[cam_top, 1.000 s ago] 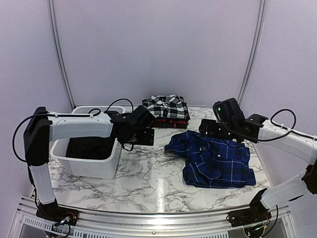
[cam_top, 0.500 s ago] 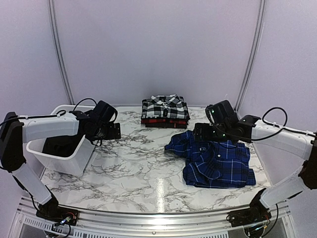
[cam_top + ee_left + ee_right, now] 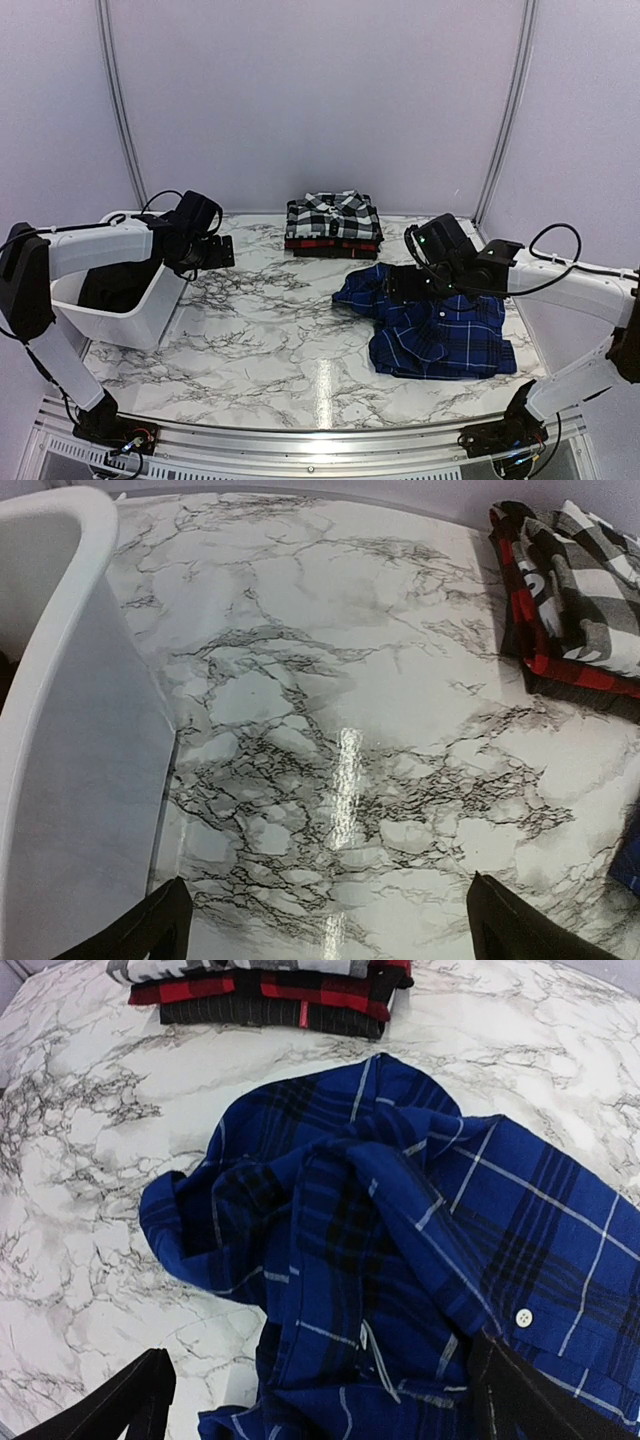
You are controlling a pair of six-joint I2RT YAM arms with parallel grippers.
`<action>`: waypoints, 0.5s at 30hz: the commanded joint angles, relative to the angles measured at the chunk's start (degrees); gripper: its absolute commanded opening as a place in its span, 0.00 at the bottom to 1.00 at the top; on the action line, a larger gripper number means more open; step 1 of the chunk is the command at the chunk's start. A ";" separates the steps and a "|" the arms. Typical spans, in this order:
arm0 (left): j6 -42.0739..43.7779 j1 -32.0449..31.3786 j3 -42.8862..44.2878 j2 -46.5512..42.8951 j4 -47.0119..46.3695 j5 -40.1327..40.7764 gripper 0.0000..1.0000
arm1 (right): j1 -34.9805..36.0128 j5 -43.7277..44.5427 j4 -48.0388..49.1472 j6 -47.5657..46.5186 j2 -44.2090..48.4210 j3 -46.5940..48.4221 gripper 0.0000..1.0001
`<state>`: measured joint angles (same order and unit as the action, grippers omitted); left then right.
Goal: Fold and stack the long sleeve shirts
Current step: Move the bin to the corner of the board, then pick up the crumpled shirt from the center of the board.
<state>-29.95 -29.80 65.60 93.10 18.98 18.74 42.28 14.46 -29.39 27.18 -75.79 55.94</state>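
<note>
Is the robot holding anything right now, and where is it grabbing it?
Nothing. The left gripper is open over the marble table; the right gripper is open over the blue shirt.

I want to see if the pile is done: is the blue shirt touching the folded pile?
Apart. The right wrist view shows bare marble table between the blue shirt and the folded pile.

We see a rumpled blue shirt on the marble table, the right gripper over its left edge. Farther back, a folded black-and-white shirt tops a red shirt. The left gripper hangs beside the tilted white tub.
</note>
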 commanded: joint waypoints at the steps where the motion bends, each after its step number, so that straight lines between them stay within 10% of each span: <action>1: 2.31 -2.37 4.02 -0.16 -1.46 -3.98 0.99 | 2.87 2.61 -5.56 1.87 2.07 -1.68 0.99; 15: -1.49 -20.51 4.79 5.12 -15.55 -22.00 0.99 | 16.85 11.44 -21.75 18.99 11.01 -5.44 0.98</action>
<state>-30.55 -48.62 69.28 94.04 10.57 4.95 55.53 24.75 -46.13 39.53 -65.58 52.60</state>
